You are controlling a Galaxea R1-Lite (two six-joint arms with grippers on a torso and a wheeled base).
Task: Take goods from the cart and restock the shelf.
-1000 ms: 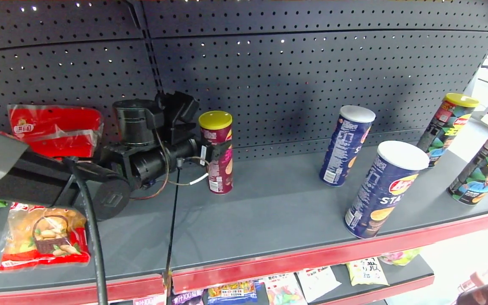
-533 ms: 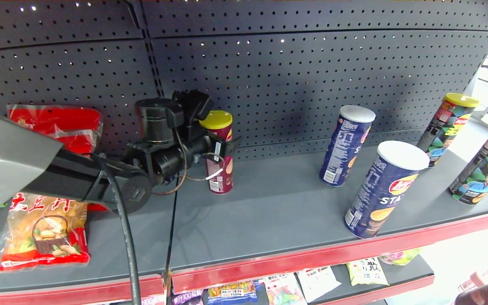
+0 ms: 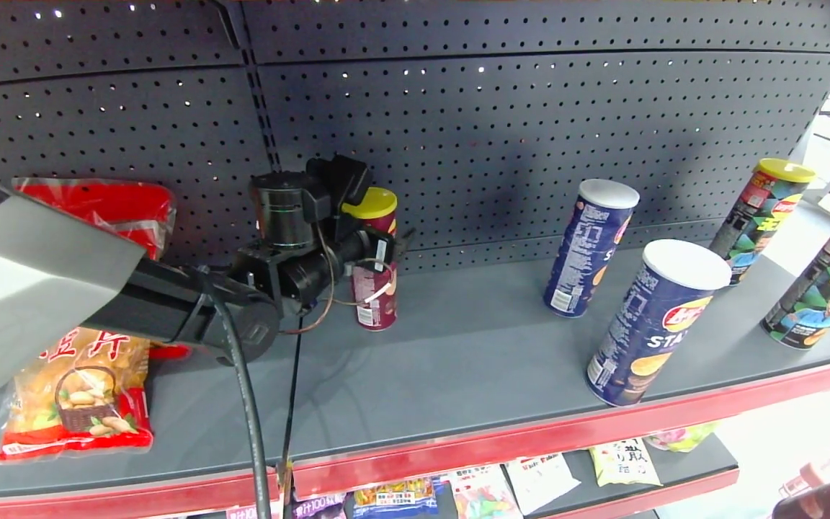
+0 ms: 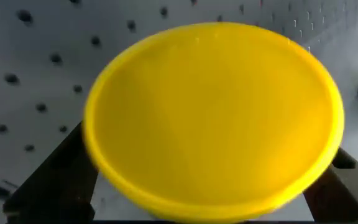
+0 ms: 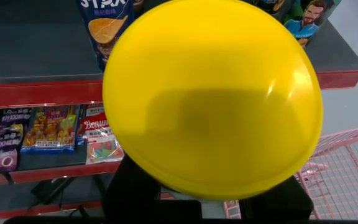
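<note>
A maroon chip can with a yellow lid (image 3: 375, 288) stands near the back of the grey shelf (image 3: 458, 360), close to the pegboard. My left gripper (image 3: 380, 249) is open around its upper part from the left side. In the left wrist view the yellow lid (image 4: 213, 118) sits between my left gripper's (image 4: 197, 183) dark fingers (image 4: 58, 174). My right gripper (image 5: 204, 196) is shut on another can, whose yellow lid (image 5: 213, 93) hides the can's body; it hangs in front of the shelf's red edge.
Two blue cans (image 3: 588, 249) (image 3: 649, 324) and two green cans with yellow lids (image 3: 761, 216) (image 3: 818, 281) stand at the shelf's right. A peanut bag (image 3: 73, 404) and a red bag (image 3: 98, 216) lie at the left. A pink cart (image 5: 353, 168) is below.
My left arm has swung to the right and closer to the pegboard around the maroon can, which now stands more upright at the same spot.
</note>
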